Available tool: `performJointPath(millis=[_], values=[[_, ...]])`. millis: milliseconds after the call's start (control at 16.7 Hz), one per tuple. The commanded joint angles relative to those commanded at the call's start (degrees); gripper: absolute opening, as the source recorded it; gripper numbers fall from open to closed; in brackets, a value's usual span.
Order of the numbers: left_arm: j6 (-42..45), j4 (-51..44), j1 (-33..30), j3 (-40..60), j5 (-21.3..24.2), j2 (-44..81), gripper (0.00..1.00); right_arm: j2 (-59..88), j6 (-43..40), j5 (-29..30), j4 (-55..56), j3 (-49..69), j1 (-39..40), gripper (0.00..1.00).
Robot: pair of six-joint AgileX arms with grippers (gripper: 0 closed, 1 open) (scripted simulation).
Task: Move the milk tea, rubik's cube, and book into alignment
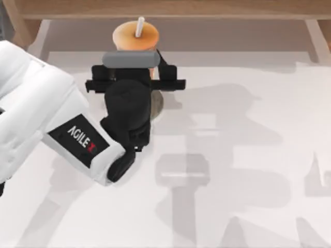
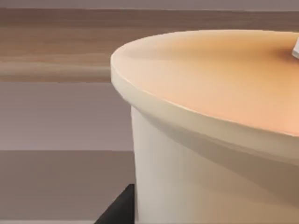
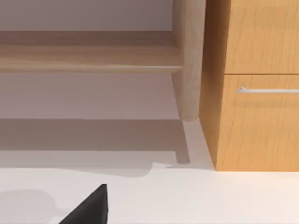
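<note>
The milk tea (image 1: 135,36) stands upright at the far edge of the table (image 1: 248,155), left of the table's middle, with its long axis vertical and its straw (image 1: 140,27) poking up. My left gripper (image 1: 135,77) sits right at the cup, the cup just beyond its wrist, and the left wrist view has the lid (image 2: 219,74) and wall close in front. I cannot tell how wide its fingers stand, nor whether they hold the cup. The white tabletop spreads bare to the right. Beyond it stand a wooden rail (image 3: 88,58) and a cabinet (image 3: 257,84).
</note>
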Motion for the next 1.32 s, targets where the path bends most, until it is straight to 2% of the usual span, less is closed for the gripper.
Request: performJointPath(millis=[360, 960, 1320], values=[[0.0, 0.0, 0.0, 0.0, 0.0, 0.0, 0.98, 0.0, 0.0, 0.0, 0.0, 0.0, 0.0, 1.0], [0.02, 0.15, -0.16, -0.18, -0.13, -0.16, 1.0, 0.0, 0.0, 0.0, 0.0, 0.0, 0.0, 1.0], [0.07, 3.43, -2.64, -6.11, -2.63, -2.7, 1.0, 0.0, 0.0, 0.0, 0.0, 0.0, 0.0, 1.0]])
